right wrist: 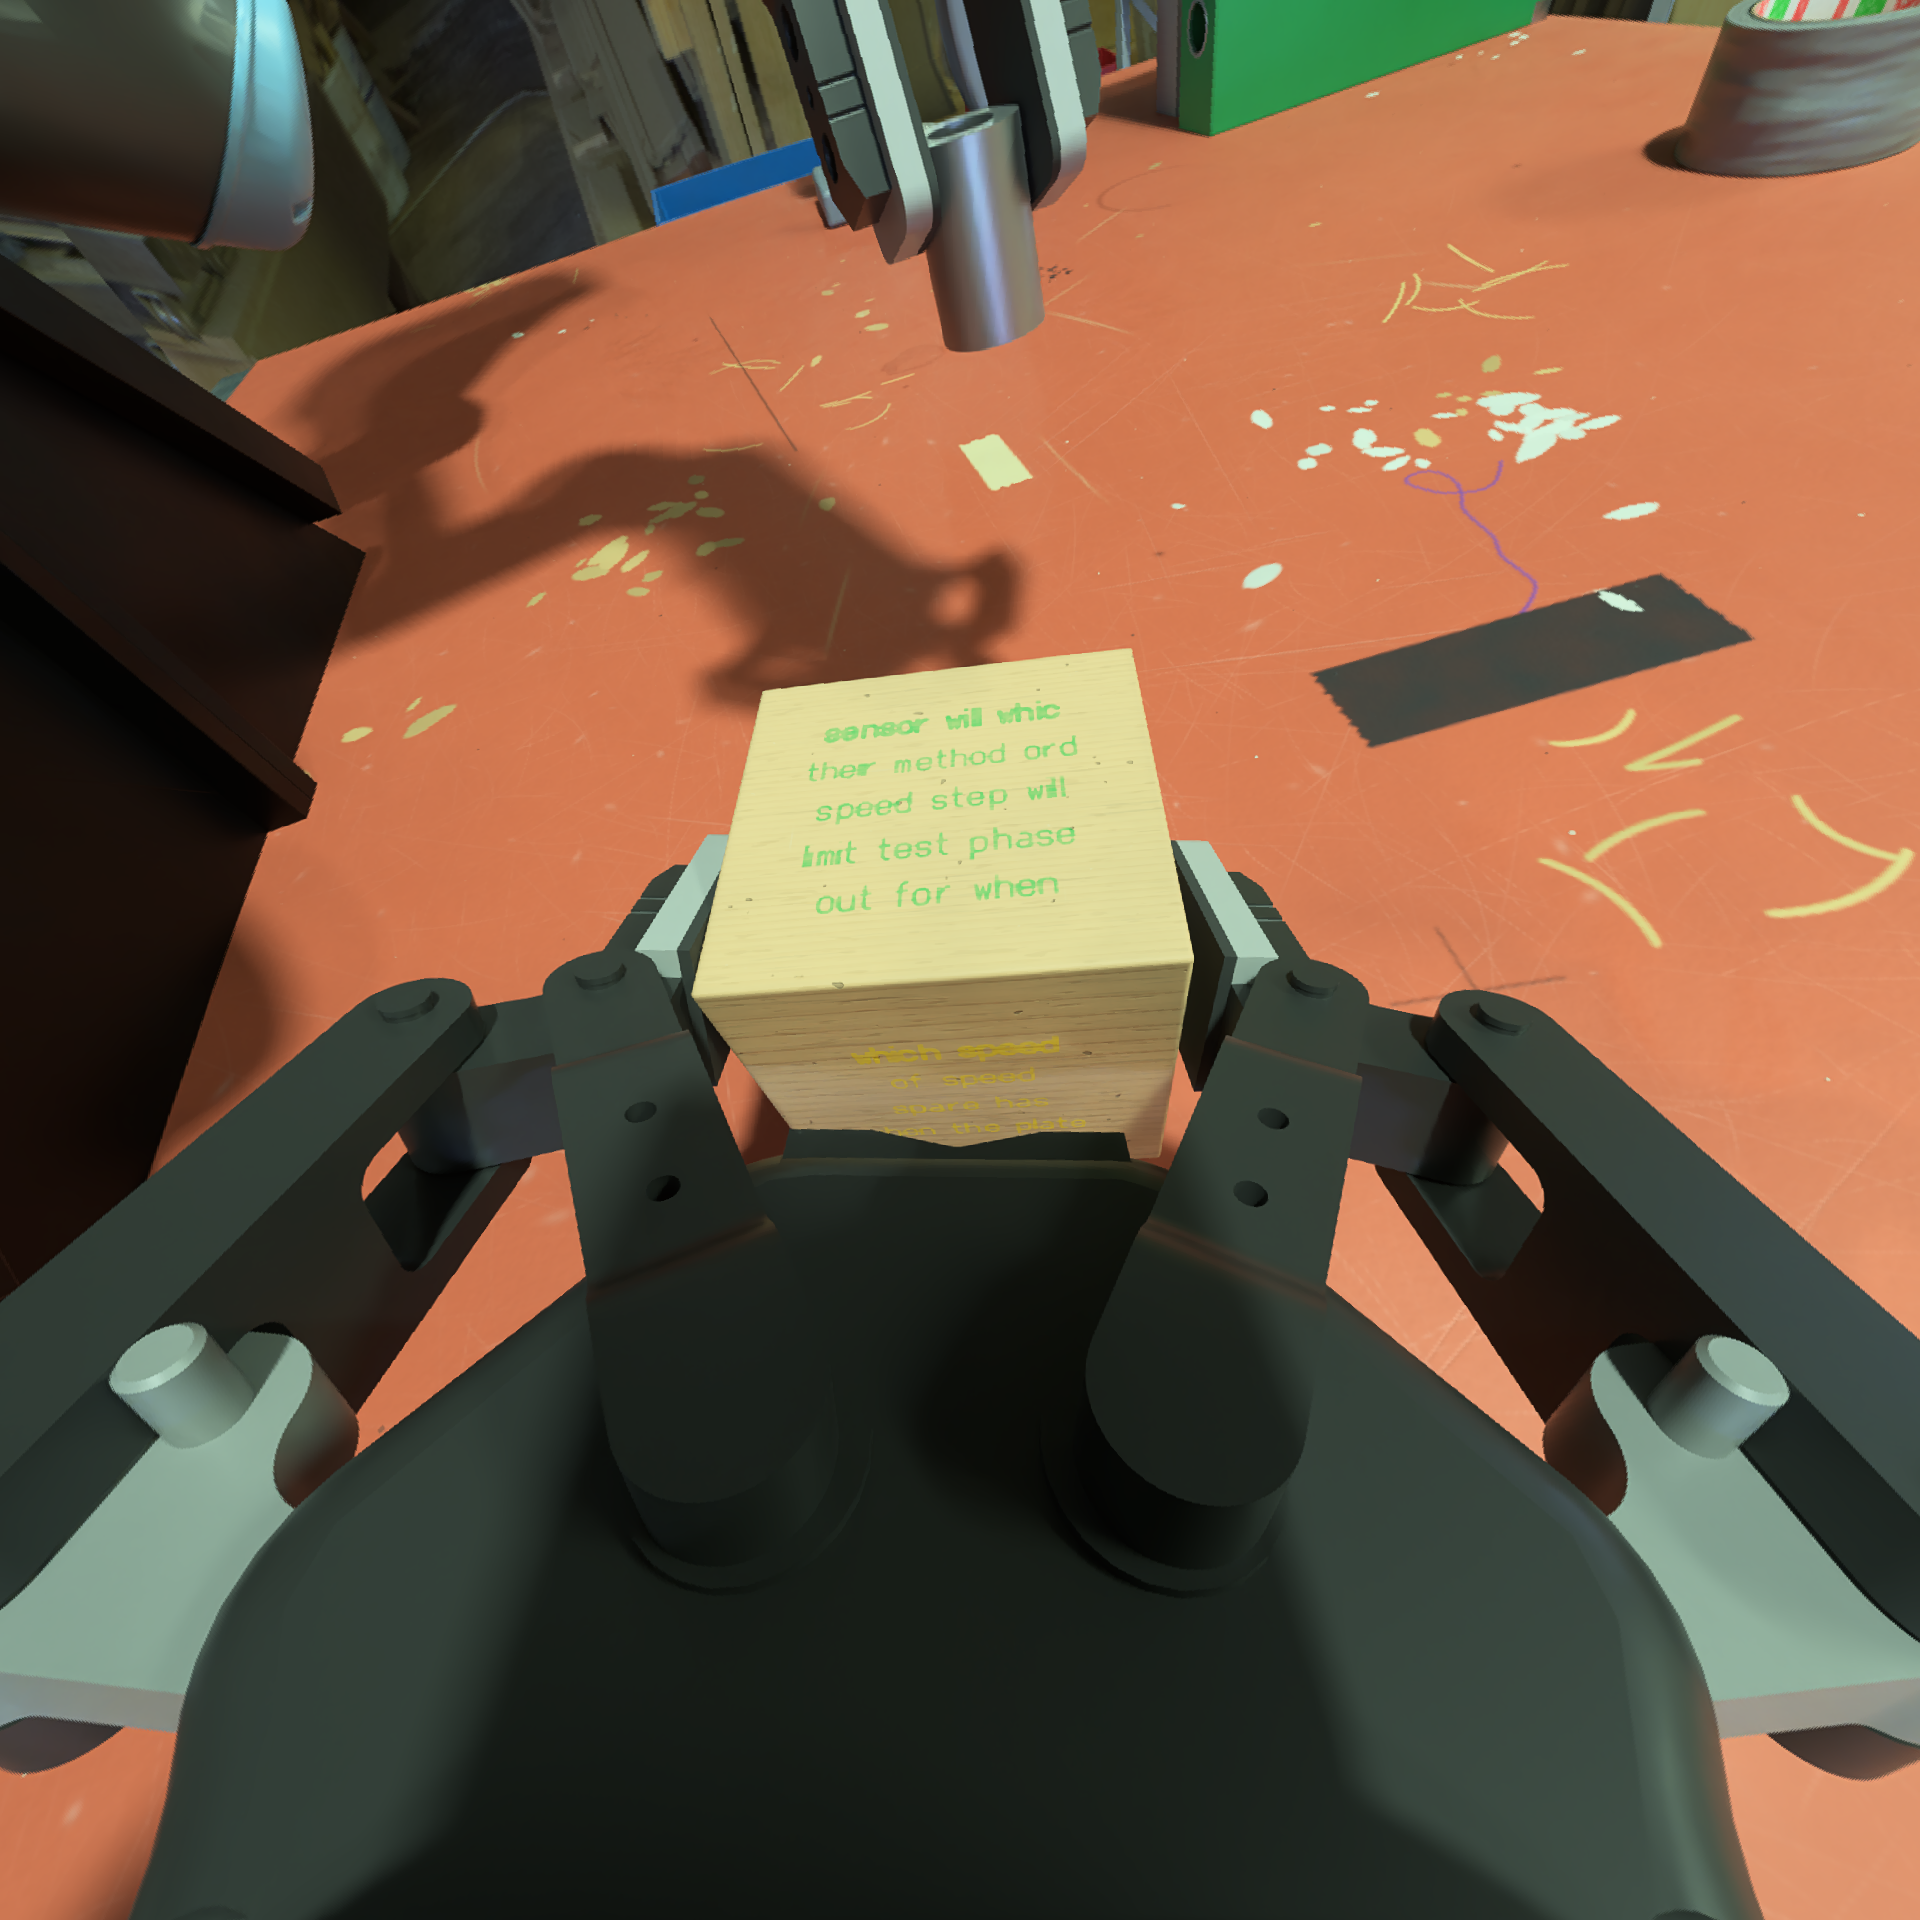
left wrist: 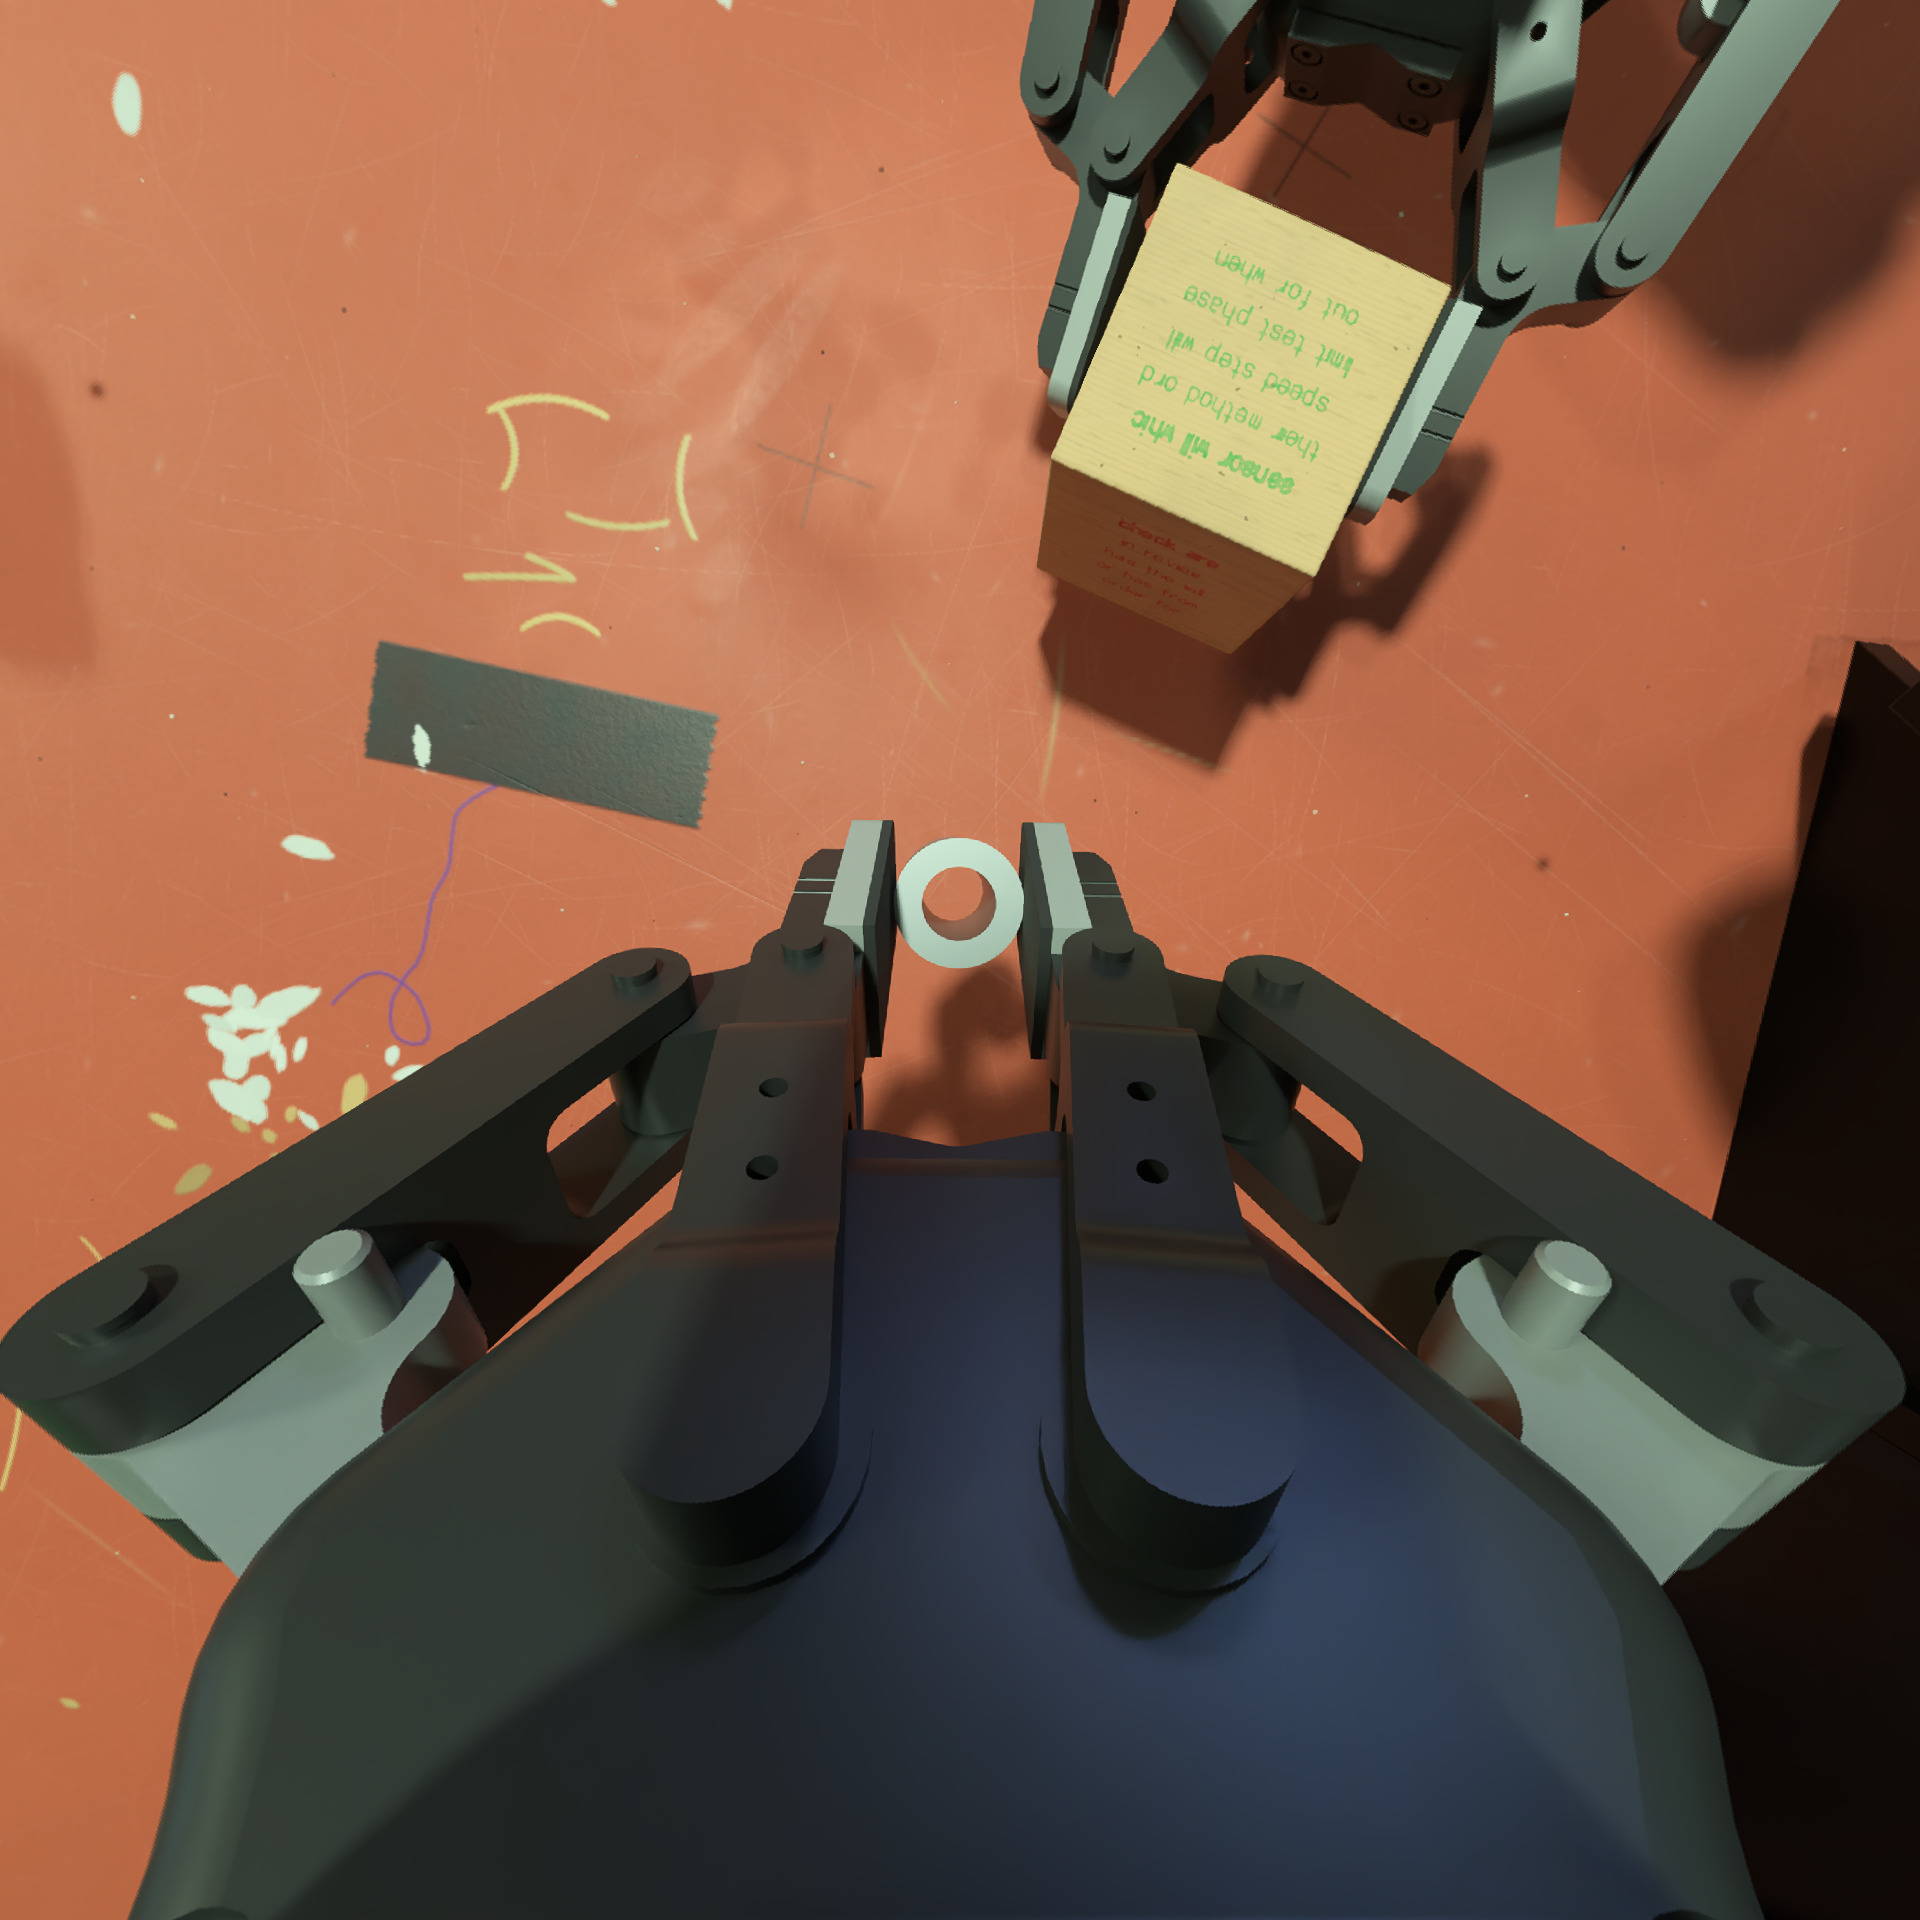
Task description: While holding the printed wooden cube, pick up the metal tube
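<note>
Right gripper [right wrist: 940,914] clamping printed wooden cube [right wrist: 940,831]; left gripper [left wrist: 958,904] gripping metal tube [left wrist: 958,902], above scuffed, paint-flecked orange tabletop [left wrist: 260,312] beside black tape strip [left wrist: 540,732].

A black tape strip [right wrist: 1527,657] lies on the orange table [right wrist: 1195,623], with a tape roll [right wrist: 1808,94] and green box [right wrist: 1340,57] far back.

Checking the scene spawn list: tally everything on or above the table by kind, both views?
Printed wooden cube: 1
Metal tube: 1
Gripper: 2, left, right
Black tape strip: 1
Tape roll: 1
Green box: 1
Total: 7
</note>
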You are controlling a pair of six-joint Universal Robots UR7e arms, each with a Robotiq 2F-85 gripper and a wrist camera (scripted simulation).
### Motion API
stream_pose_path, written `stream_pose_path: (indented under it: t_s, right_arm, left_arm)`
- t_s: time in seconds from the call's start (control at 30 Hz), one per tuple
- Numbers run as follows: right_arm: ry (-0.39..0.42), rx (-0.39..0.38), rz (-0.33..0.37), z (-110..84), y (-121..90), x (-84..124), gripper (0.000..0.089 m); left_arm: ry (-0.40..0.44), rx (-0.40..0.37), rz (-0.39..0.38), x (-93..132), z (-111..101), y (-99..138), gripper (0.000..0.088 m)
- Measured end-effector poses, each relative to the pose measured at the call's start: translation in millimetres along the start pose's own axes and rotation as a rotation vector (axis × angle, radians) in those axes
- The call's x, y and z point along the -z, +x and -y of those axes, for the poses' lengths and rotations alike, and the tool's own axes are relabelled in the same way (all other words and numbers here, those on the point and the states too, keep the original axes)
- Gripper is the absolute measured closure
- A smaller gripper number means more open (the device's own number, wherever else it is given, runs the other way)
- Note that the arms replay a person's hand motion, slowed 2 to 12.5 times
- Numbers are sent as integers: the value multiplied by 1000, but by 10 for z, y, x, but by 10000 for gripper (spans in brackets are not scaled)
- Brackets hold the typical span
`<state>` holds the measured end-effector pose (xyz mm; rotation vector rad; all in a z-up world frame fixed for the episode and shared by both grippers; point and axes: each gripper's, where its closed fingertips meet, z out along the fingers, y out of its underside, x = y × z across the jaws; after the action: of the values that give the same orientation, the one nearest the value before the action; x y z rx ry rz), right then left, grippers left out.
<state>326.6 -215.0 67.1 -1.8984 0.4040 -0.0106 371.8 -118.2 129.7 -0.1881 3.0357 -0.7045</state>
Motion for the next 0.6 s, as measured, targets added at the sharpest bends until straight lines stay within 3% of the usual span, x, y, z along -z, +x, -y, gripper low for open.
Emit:
stream_pose_path:
  t_s: [0.6]
  right_arm:
    - [0,0,1,0,0,1,242]
  left_arm:
    - [-2,-3,-6,-10,-17,-6,668]
